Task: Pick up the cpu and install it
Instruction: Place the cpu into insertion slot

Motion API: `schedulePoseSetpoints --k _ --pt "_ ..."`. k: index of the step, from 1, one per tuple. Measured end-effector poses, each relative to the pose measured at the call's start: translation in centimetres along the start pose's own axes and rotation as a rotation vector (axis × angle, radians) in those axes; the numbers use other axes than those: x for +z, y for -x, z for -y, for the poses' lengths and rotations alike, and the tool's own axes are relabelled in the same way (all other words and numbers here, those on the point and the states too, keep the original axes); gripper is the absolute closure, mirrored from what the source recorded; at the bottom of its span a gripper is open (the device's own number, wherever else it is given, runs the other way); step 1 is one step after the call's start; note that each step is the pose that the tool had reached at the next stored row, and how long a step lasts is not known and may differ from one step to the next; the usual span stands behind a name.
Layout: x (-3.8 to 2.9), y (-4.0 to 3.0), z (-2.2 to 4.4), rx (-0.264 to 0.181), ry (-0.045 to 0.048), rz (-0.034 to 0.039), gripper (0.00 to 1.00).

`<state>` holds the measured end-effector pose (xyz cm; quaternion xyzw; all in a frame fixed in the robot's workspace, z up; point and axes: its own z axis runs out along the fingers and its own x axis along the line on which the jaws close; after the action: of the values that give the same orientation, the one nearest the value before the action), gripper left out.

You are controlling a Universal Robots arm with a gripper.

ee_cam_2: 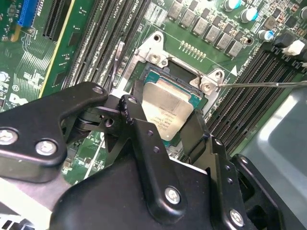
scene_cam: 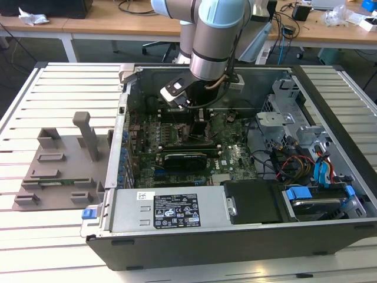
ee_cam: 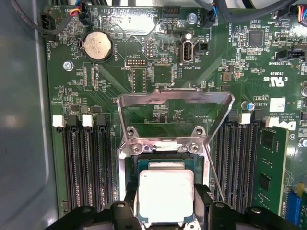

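The cpu [ee_cam: 165,191], a small square chip with a silvery top [ee_cam_2: 169,110], sits low over the motherboard socket [ee_cam: 144,163], between my black fingers. My gripper [ee_cam: 165,203] is still open around it, with one finger [ee_cam: 128,201] by each of two opposite edges [ee_cam_2: 132,108]. The socket's metal load plate [ee_cam: 175,98] stands flipped open, and its thin wire lever [ee_cam_2: 259,85] sticks out to one side. In the exterior view my gripper [scene_cam: 199,127] reaches down into the open computer case [scene_cam: 118,147], over the green motherboard [scene_cam: 235,156].
Black memory slots [ee_cam: 86,163] flank the socket on both sides [ee_cam: 240,153]. A coin battery [ee_cam: 98,46] lies beyond it. A black expansion card [scene_cam: 185,159], the power supply [scene_cam: 171,209] and drive cages [scene_cam: 306,141] fill the case. A grey fixture [scene_cam: 59,165] stands on the slatted table at the exterior view's left.
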<state>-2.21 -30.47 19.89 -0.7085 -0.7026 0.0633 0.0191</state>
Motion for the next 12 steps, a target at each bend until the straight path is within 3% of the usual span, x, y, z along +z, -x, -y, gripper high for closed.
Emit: schedulePoseSetpoints --k 6,8,12 --pt "0.07 0.00 -0.01 -0.001 0.0000 0.0002 0.45" --pt "0.07 0.00 -0.01 -0.001 0.0000 0.0002 0.38" --pt "0.10 0.02 -0.01 -0.001 0.0003 -0.0002 0.38"
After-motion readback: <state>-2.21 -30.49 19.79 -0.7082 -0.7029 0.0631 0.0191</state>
